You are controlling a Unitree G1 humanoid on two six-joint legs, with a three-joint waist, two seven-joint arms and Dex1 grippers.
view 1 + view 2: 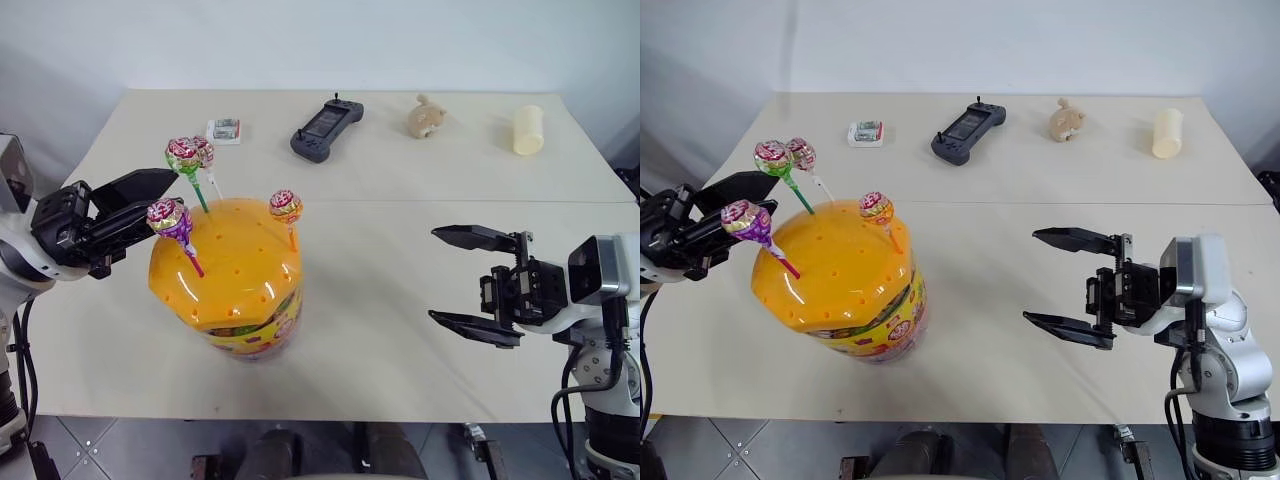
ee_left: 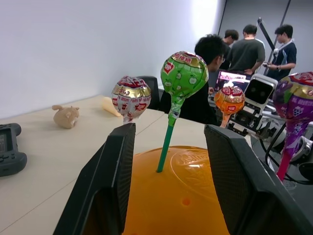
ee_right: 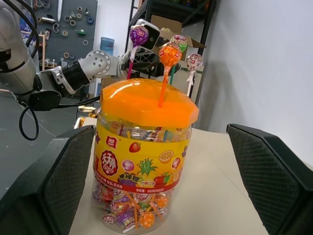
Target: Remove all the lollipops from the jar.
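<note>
Two black fingers of the left gripper (image 2: 168, 181) stand parted on either side of the green-stick lollipop (image 2: 183, 74), which rises between them from a hole in the jar's orange lid (image 1: 235, 262); nothing is clamped yet, and the stick shows clear of both pads. To do this step well, I would close on the thin green stick below the wrapped head rather than on the candy, then draw it out along the stick's own slant so it does not bind in its hole. Just beside it stands the white-stick lollipop (image 1: 204, 152), its head nearly touching the green one, so the fingers should close without catching that one too. Nearer the left gripper, the magenta-stick lollipop (image 1: 169, 217) leans outward and could be knocked during the lift. On the lid's far side stands the orange-stick lollipop (image 1: 286, 207). All four are still planted in the jar (image 3: 144, 161), which sits on the bench (image 1: 420, 170). Well apart, the right gripper (image 1: 470, 285) hangs released, jaws wide, facing the jar.
</note>
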